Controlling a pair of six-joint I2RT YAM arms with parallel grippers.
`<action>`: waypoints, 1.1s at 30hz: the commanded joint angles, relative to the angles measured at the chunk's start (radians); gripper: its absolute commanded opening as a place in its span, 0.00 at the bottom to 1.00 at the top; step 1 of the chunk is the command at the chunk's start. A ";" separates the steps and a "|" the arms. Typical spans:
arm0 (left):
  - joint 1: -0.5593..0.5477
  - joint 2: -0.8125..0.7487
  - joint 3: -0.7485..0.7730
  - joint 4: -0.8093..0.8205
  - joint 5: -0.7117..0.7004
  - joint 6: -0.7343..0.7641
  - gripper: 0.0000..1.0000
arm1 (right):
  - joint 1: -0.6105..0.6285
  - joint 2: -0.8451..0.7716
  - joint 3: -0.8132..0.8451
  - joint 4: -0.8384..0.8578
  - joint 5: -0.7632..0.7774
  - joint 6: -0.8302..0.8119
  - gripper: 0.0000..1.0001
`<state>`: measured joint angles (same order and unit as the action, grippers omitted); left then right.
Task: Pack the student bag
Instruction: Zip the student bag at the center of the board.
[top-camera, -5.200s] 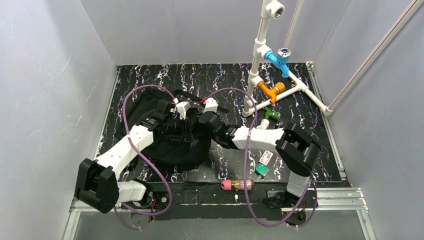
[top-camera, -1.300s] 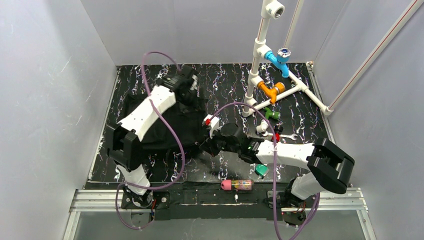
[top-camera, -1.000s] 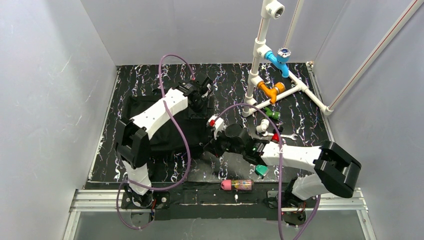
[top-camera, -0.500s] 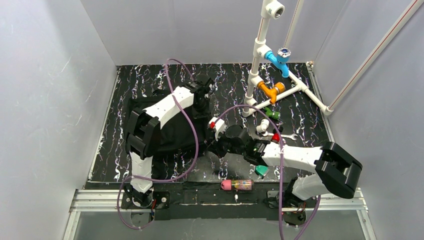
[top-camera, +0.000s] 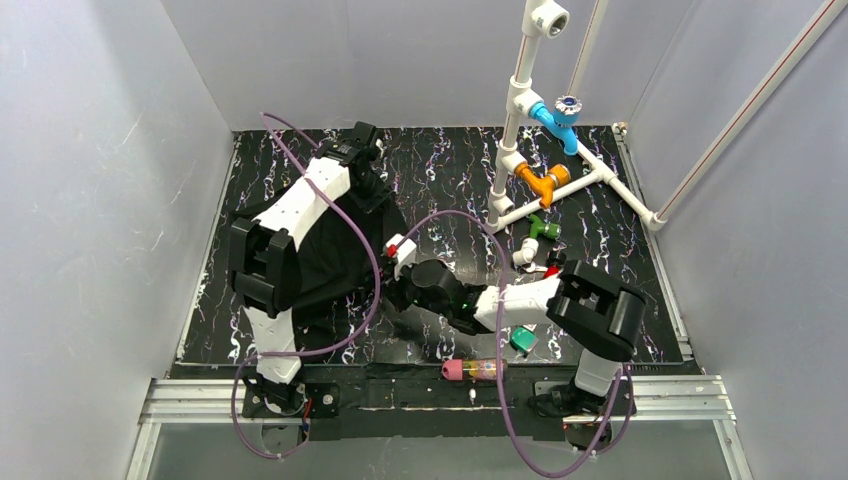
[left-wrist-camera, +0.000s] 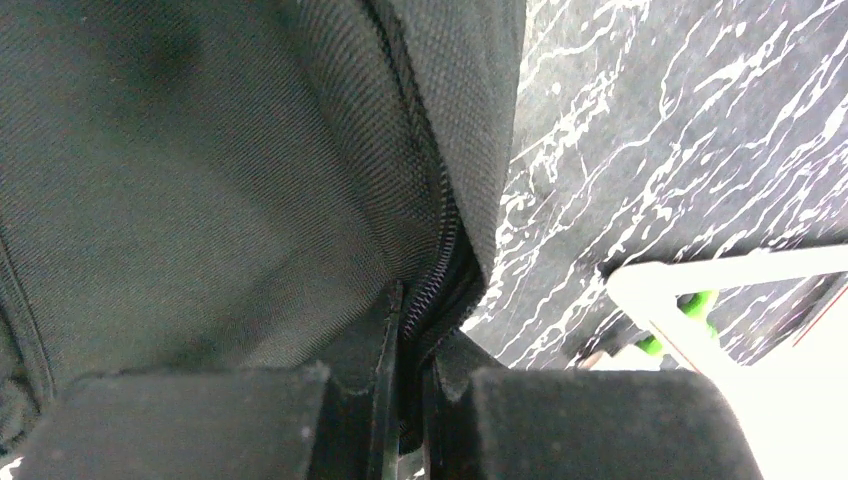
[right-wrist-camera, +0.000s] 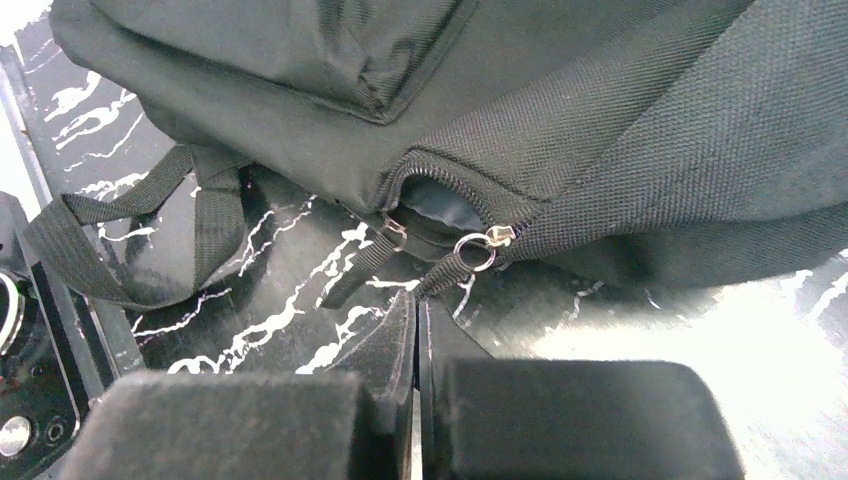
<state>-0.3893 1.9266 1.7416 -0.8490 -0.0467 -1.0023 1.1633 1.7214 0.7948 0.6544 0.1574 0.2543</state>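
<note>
The student bag (top-camera: 322, 262), a large black fabric backpack, lies on the left half of the marbled mat. My left gripper (top-camera: 367, 190) is at its far end, shut on the bag's zipper edge. In the left wrist view the left gripper (left-wrist-camera: 415, 325) pinches fabric, and zipper teeth (left-wrist-camera: 437, 262) run up from between the fingers. My right gripper (top-camera: 397, 288) is at the bag's near right side. In the right wrist view the right gripper (right-wrist-camera: 418, 300) is shut on the webbing pull hanging from the zipper ring (right-wrist-camera: 473, 250), beside a small gap in the zip (right-wrist-camera: 435, 208).
A pink pencil case (top-camera: 475, 370) lies at the near edge with a green item (top-camera: 522, 340) behind it. A white pipe frame (top-camera: 515, 130) with a blue valve (top-camera: 562, 112) and an orange fitting (top-camera: 545, 182) stands at the back right. Small fittings (top-camera: 540, 230) lie beneath it. Loose black straps (right-wrist-camera: 130, 250) trail on the mat.
The left gripper has shut on the bag's far zipper edge and moved left with it. The right gripper, still shut, has shifted left along the bag's near side.
</note>
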 joint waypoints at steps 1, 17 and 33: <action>0.034 -0.189 -0.027 0.325 -0.214 -0.186 0.00 | 0.088 0.118 0.034 0.007 -0.248 0.015 0.01; 0.105 -0.058 0.390 0.183 -0.319 -0.128 0.00 | 0.196 0.015 -0.136 0.065 -0.126 0.044 0.01; 0.127 -0.033 0.558 0.077 -0.346 -0.201 0.00 | 0.241 0.207 0.147 -0.098 -0.098 -0.053 0.01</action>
<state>-0.2920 1.9884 2.1761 -1.1770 -0.2714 -1.1206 1.2770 1.9484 1.0451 0.7296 0.2703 0.1677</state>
